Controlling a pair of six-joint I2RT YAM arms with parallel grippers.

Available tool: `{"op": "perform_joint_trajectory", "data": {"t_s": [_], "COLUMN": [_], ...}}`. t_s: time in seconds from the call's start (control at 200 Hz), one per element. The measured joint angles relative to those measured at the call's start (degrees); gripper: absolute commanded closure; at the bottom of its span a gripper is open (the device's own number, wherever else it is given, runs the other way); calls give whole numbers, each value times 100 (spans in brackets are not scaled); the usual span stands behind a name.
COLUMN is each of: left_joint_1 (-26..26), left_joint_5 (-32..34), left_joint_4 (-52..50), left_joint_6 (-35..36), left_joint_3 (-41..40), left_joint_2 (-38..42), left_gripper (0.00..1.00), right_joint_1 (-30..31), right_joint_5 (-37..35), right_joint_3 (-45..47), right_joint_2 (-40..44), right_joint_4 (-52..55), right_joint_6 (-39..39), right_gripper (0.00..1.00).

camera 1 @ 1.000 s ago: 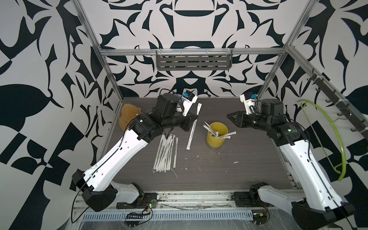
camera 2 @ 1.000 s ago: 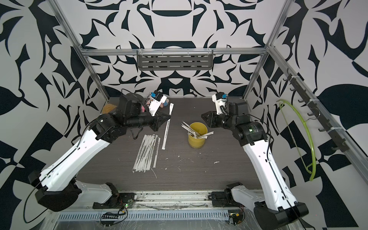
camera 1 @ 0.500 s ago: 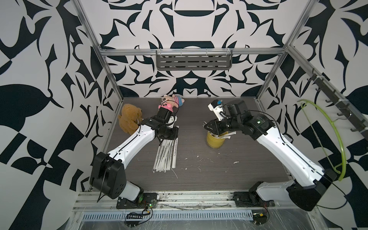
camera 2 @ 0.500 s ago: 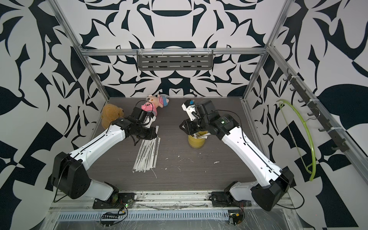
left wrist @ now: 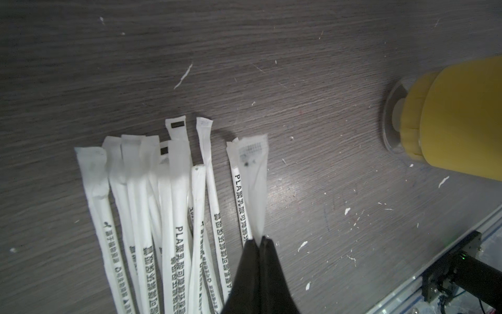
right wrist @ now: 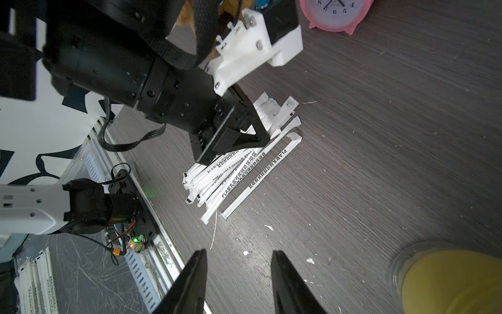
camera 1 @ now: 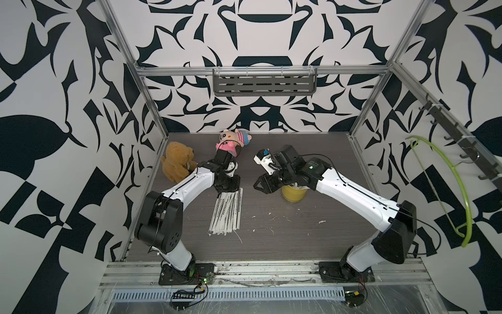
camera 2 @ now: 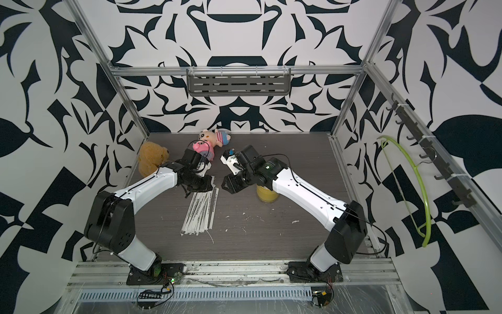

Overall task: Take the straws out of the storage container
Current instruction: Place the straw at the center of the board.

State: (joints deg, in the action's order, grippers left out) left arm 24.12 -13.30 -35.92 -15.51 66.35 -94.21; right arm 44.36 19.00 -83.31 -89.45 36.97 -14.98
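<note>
White-wrapped, dark-printed straws [left wrist: 178,204] flat near yellow cup [left wrist: 461,122]; left gripper [left wrist: 260,240] tight on one wrapper, right gripper [right wrist: 238,251] ajar, empty.

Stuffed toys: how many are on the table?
2. A brown teddy bear sits near the back left corner; a striped pink-faced plush lies at the back, near the middle. Others may be hidden.

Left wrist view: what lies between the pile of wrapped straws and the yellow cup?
In the left wrist view, only bare dark tabletop with some small white scraps lies between the straws and the yellow cup.
</note>
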Motion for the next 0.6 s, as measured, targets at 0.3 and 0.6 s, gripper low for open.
{"op": "perform_joint_trajectory", "data": {"t_s": [0.3, 0.6], "left_joint_1": [-7, -7], "left_joint_5": [-52, -46], "left_joint_4": [-74, -72], "left_joint_6": [-31, -107], "left_joint_3": [157, 151], "left_joint_2": [-374, -380], "left_gripper": [100, 90], "right_joint_1": [52, 59], "right_joint_5": [-289, -387], "right_joint_3": [0, 0], "right_joint_2": [-46, -48], "right_joint_4": [-24, -24], "right_joint_6": [-96, -140], "right_gripper": [57, 57]}}
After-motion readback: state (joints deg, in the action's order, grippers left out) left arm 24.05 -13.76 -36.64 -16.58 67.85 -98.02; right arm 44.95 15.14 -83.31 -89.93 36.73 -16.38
